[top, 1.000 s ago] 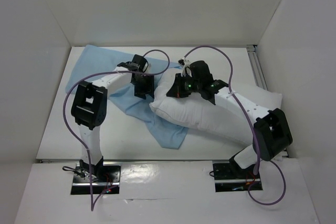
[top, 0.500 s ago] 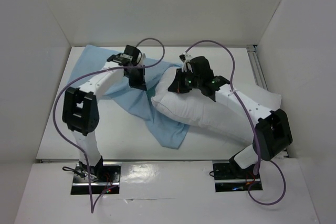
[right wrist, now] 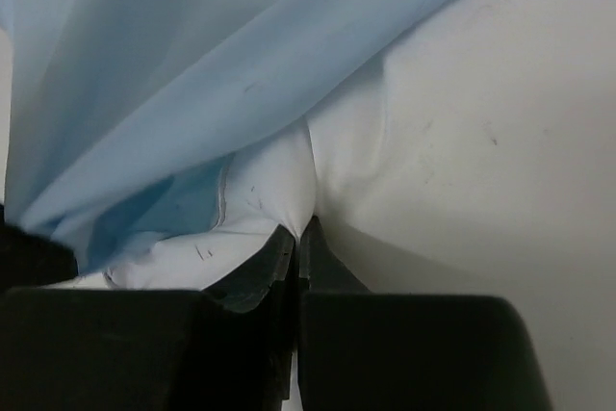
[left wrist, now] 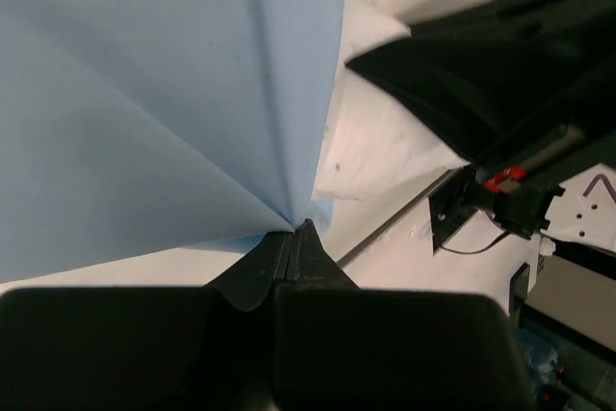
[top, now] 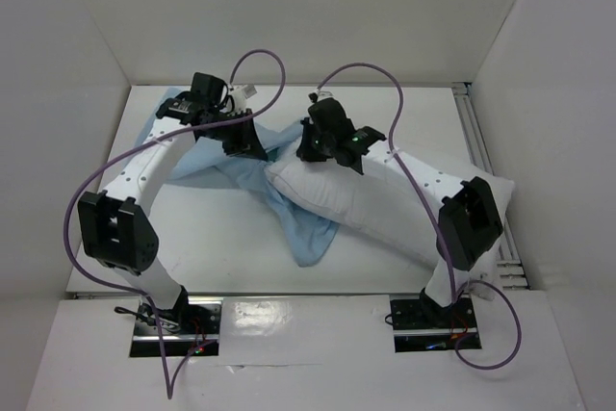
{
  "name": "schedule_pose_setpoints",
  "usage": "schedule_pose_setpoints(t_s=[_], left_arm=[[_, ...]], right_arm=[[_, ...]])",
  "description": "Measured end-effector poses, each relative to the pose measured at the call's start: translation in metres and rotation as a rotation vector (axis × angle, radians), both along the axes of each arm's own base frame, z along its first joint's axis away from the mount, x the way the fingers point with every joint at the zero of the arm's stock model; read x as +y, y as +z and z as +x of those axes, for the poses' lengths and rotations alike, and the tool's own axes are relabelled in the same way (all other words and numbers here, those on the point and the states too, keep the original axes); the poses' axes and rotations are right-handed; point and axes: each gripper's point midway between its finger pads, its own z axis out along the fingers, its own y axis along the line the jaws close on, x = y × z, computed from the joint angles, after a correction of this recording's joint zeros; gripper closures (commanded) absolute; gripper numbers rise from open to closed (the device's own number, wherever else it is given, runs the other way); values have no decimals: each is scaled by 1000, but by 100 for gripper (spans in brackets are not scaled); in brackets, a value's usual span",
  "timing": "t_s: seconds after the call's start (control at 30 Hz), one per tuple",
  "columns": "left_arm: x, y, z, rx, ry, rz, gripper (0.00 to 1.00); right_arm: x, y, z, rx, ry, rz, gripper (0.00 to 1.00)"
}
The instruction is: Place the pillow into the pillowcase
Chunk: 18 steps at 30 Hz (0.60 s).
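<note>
The white pillow (top: 366,204) lies slantwise across the table's right half, one corner by the middle. The light blue pillowcase (top: 289,218) is spread at the far left with a fold trailing toward the front under the pillow's corner. My left gripper (top: 252,148) is shut on a pinch of the pillowcase (left wrist: 173,93), which fans taut from its tips (left wrist: 298,230). My right gripper (top: 308,146) is shut on a tuck of the pillow (right wrist: 423,132) at that corner, its tips (right wrist: 303,228) buried in white fabric, with the blue pillowcase (right wrist: 192,74) draped just beyond.
White walls enclose the table on three sides. A metal rail (top: 475,132) runs along the right edge. Purple cables (top: 371,74) loop above both arms. Bare tabletop (top: 202,238) shows at the front left.
Both arms have swung left and toward the back. The left gripper shut on the pillowcase and lifted it. The pillow's corner was dragged left by the right gripper.
</note>
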Motion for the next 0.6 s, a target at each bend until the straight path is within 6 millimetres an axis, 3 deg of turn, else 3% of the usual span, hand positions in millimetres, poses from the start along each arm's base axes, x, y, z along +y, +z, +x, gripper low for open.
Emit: schedule_pose_setpoints(t_s=[0.23, 0.43, 0.6], left_arm=[[4, -18, -18, 49, -30, 6, 100], [10, -8, -22, -6, -30, 18, 100], [15, -3, -20, -27, -13, 25, 100]], right_arm=[[0, 15, 26, 5, -166, 31, 100], [-2, 11, 31, 62, -202, 113, 100], [-17, 9, 44, 99, -239, 180, 100]])
